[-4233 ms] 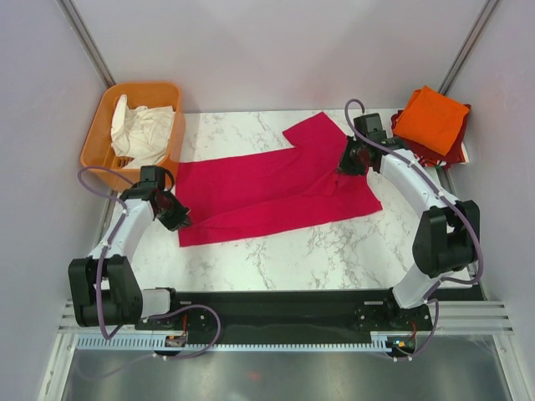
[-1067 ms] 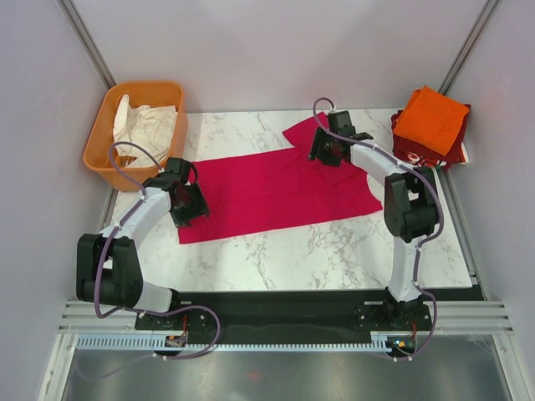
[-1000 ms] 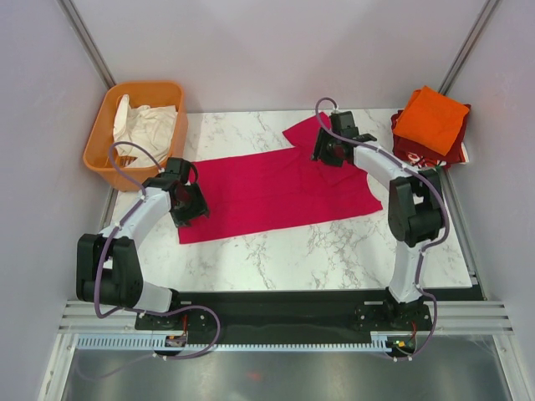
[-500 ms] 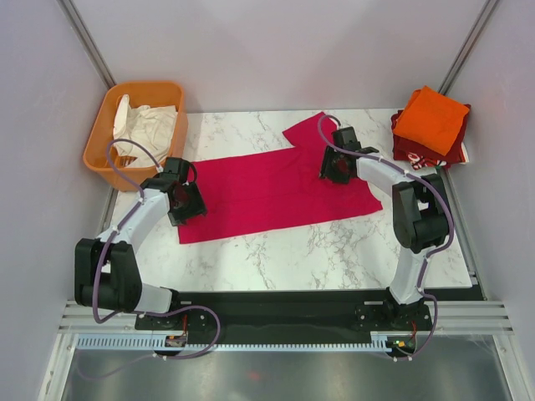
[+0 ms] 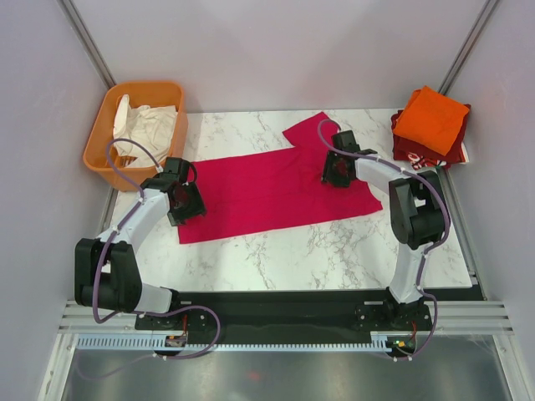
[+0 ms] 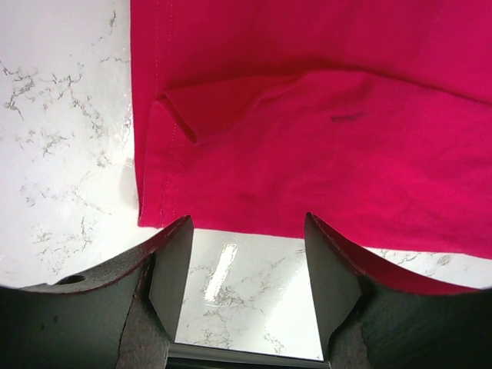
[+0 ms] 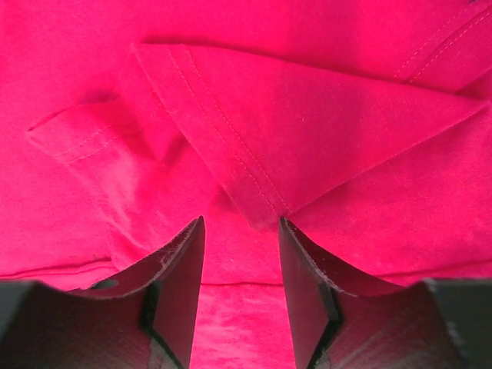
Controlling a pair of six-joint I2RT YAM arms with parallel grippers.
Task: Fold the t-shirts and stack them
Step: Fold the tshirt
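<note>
Marbled desk (image 5: 334, 251): orange shirt (image 5: 430, 119) stacked folded on dark red shirt (image 5: 407, 147), far right corner. Pink shirt (image 5: 267, 188) spread mid-desk, only partly folded; rest judged undone. Left jaws, right jaws apart, nothing clamped.

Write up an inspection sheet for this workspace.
Surface: white marble-pattern table.
Job's things: magenta-pink t-shirt lies flat mid-table; orange t-shirt folded on top of dark red t-shirt, far right corner.
Clutter: orange basket far left, white cloth inside.
Grippers: left gripper open at the pink shirt's near-left corner; right gripper open over a folded flap.
Cables: purple cables loop off both arms.
Surroundings: pale walls, metal corner posts.
</note>
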